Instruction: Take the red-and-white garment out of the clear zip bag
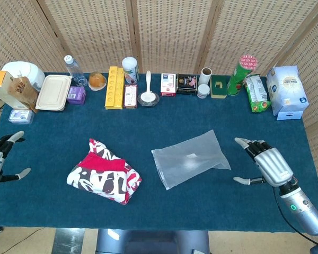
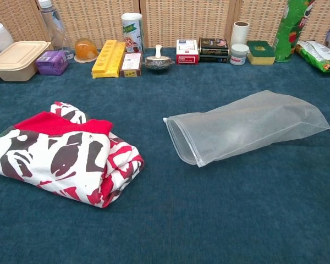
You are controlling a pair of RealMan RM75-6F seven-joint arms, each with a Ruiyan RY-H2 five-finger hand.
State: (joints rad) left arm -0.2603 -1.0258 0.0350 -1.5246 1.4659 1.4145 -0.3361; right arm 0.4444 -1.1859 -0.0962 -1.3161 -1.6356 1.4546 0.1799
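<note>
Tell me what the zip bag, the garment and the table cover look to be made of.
Zip bag: thin, flexible plastic, frosted-clear and slightly glossy; the blue shows through it.
Garment: soft woven or knit fabric, matte, printed red, white and dark; it folds into thick rolls.
Table cover: dark blue, matte and felt- or carpet-like, going by its fuzzy texture.

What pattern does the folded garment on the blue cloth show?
Red-and-white folded garment: dark blotchy print with a plain red band; clearest in chest view.

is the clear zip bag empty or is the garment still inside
Empty. The clear zip bag lies flat with its mouth open, and the red-and-white garment sits folded apart from it.
</note>
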